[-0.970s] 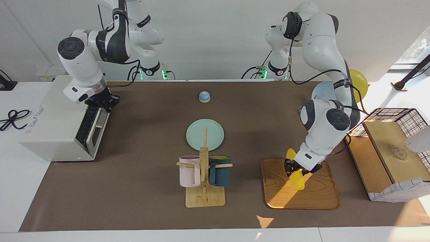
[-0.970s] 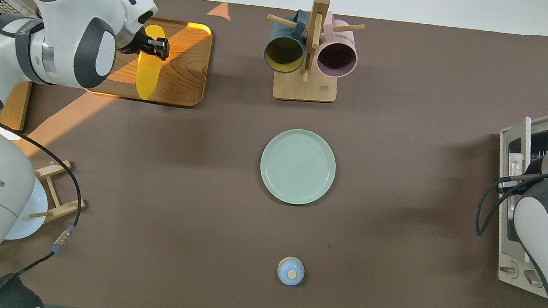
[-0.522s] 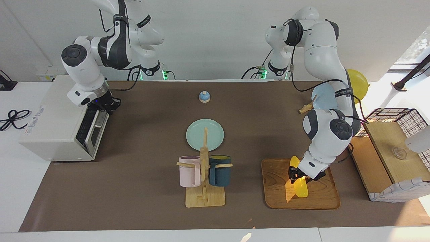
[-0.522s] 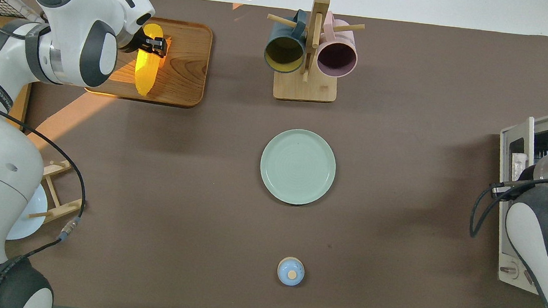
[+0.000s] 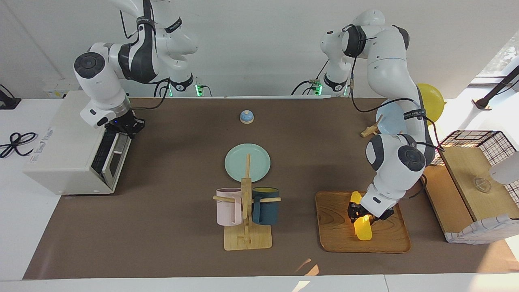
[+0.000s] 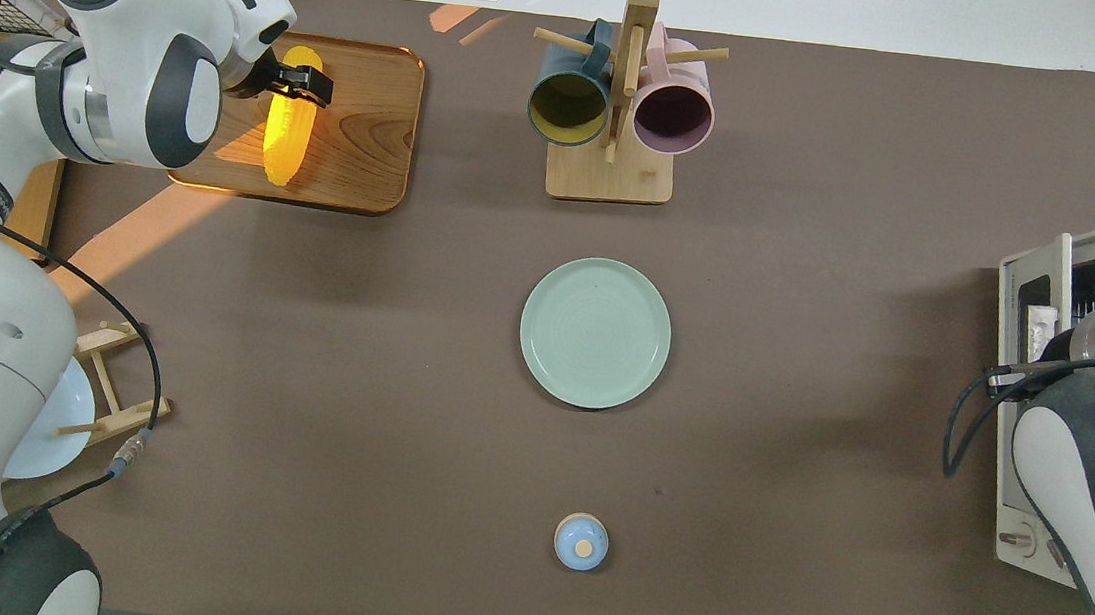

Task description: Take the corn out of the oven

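The yellow corn (image 5: 363, 229) (image 6: 281, 136) lies crosswise on a wooden tray (image 5: 336, 227) (image 6: 364, 129) toward the left arm's end of the table. My left gripper (image 5: 357, 213) (image 6: 300, 85) is low over the cob, at the half of it farther from the robots. The off-white oven (image 5: 61, 154) (image 6: 1041, 295) stands at the right arm's end, its door tilted slightly ajar. My right gripper (image 5: 121, 125) sits shut at the door's top edge; whether it grips the handle I cannot tell. In the overhead view the right arm covers it.
A pale green plate (image 5: 247, 162) lies mid-table, with a wooden rack holding a pink and a dark blue mug (image 5: 246, 211) beside it, farther from the robots. A small blue bell (image 5: 246, 116) stands near the robots. A black wire basket with wooden boards (image 5: 474, 162) stands beside the tray.
The left gripper has come down with the corn, which now rests on the tray. The right gripper has shifted slightly at the oven door.
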Tool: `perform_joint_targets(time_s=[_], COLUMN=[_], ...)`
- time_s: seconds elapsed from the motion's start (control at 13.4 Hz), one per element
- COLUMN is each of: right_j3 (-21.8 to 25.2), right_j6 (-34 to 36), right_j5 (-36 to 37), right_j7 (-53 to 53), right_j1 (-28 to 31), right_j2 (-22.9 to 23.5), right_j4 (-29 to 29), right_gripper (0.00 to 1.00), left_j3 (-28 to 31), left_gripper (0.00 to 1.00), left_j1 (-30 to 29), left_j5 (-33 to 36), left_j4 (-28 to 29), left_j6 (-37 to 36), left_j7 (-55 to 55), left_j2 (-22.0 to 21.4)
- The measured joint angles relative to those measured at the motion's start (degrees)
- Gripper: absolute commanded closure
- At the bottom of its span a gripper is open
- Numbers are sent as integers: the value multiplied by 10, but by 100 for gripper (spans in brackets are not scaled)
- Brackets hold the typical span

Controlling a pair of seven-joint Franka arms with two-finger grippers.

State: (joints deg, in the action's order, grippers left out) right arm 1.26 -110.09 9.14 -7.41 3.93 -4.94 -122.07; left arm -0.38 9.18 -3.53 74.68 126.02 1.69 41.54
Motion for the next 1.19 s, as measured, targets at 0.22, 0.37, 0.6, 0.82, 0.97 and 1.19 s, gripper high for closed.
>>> perform_joint_targets(time_s=[0.22,0.37,0.6,0.82,0.97,1.19], right_j3=[-2,-2,-1,-3,-6,-8], right_j6=[10,15,22,66,113,203], right_j5=[35,40,40,40,19,-51], right_j7=[-1,-7,-17,-18,-18,-15], right_j1=[0,0,0,-1,-1,-1], right_j2=[0,0,-1,-5,-7,-3], right_j4=[0,0,6,50,100,166], right_gripper=[100,100,100,100,96,85], left_j3=[0,1,11,15,16,15], left_gripper=[0,0,0,0,0,0], left_j1=[0,0,-4,-9,-8,-6], left_j5=[-1,-2,-2,-1,4,8], left_j4=[-1,4,25,31,33,41], left_j6=[-33,-50,-107,-221,-297,-389], left_j7=[-8,-16,-19,-26,-40,-51], left_j2=[-28,-61,-125,-196,-241,-299])
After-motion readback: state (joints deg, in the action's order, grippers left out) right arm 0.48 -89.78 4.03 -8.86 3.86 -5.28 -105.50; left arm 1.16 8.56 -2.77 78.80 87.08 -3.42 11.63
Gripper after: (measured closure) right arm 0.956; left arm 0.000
